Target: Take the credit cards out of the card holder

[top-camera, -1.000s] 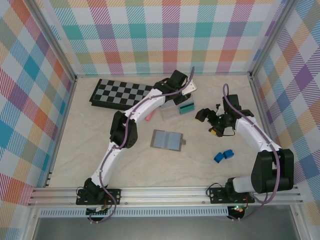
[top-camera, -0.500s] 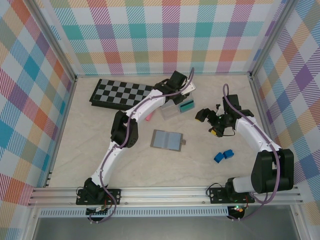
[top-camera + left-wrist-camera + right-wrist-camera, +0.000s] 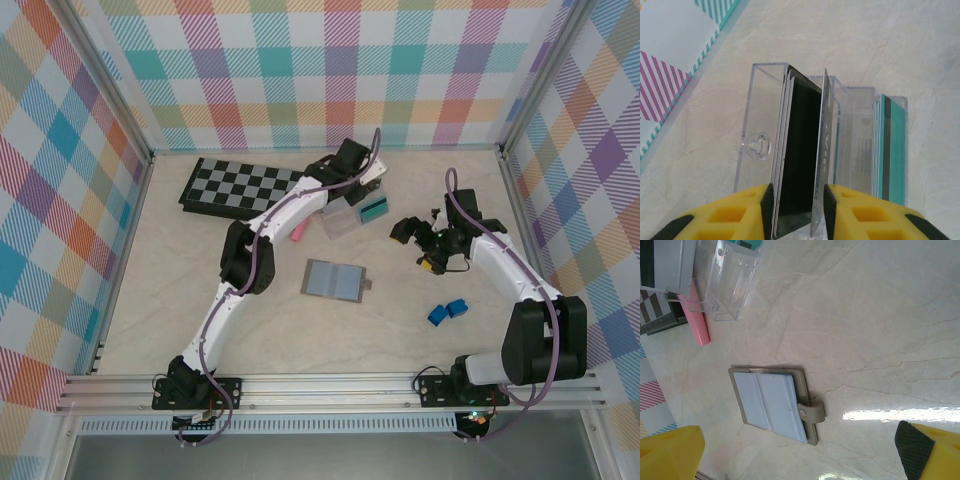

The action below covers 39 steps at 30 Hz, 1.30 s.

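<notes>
Left wrist: thin black plastic card point(image 3: 800, 165) stood edgewise in clear plastic box point(image 3: 760, 100) between left fingers point(image 3: 725, 216), grip unclear; right fingers point(image 3: 670, 455) gaped empty.

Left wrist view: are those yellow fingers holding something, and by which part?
It cannot be told: the left gripper straddles the near edges of the black card and a grey card standing in the clear box, perhaps pinching them.

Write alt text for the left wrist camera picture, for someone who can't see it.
The yellow-fingered left gripper straddles upright cards, a black card and a leaning grey card, standing in a clear plastic box on a pale marbled table. A teal card stands at the box's right end.
</notes>
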Tool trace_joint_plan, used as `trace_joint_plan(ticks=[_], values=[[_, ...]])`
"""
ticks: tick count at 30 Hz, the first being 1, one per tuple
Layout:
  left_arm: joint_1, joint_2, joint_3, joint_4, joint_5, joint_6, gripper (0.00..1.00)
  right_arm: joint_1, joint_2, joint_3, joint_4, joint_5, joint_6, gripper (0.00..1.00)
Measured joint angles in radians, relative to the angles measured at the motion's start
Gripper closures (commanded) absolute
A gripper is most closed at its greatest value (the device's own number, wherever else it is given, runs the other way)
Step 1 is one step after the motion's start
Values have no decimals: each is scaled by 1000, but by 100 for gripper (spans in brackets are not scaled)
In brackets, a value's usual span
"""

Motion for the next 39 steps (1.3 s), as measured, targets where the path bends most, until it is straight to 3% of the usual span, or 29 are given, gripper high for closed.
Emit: trace_joint_plan(ticks=[6,10,22,31,39], values=[[17,-47,-3,-28,33,-149,56,0,0,-3,0,0,-2,3],[29,-179,-102,-25,40,-276,54,19,8,-3,1,9,-5,7],[31,-712,-817,59,29,-803,54,248,180,48,15,53,-5,28],[31,-771,-1161,53,116,-1089,54,385,346,132,30,85,15,38],[31,-766,-1241,64,219,-1195,60,391,414,185,7,139,10,46]])
